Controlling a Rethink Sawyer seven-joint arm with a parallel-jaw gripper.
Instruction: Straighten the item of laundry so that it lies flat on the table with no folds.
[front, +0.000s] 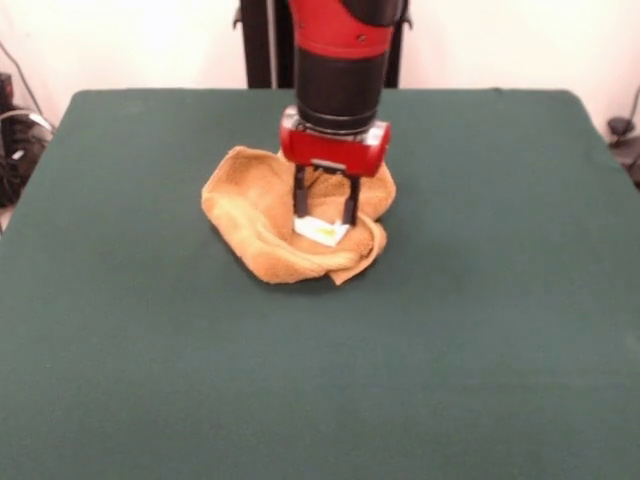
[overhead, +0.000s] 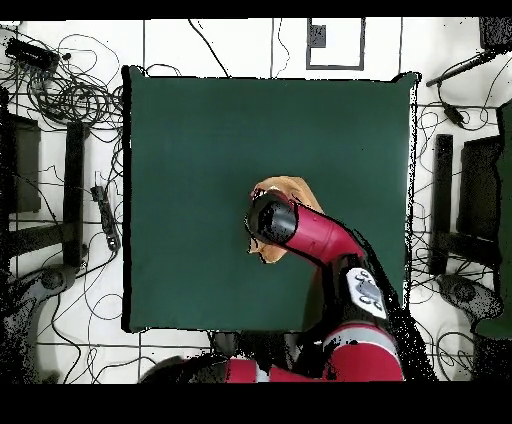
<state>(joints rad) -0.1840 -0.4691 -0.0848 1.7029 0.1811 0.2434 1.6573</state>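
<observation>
The orange-tan towel (front: 262, 215) lies crumpled in a bunched heap on the dark green table (front: 150, 360), a little behind its middle. Its white label (front: 322, 231) faces up near the heap's front. My gripper (front: 325, 217) hangs straight down over the heap. Its two black fingers (front: 300, 200) stand apart, tips down in the folds just behind the label. It is open and holds nothing. In the overhead view the red arm (overhead: 310, 232) covers most of the towel (overhead: 288, 188), and the gripper itself is hidden under the arm.
The green table (overhead: 190, 150) spreads wide around the towel on all sides. Cables and black stands (overhead: 75, 100) lie on the floor beyond the table edges. The robot's pedestal (front: 270, 45) stands behind the far edge.
</observation>
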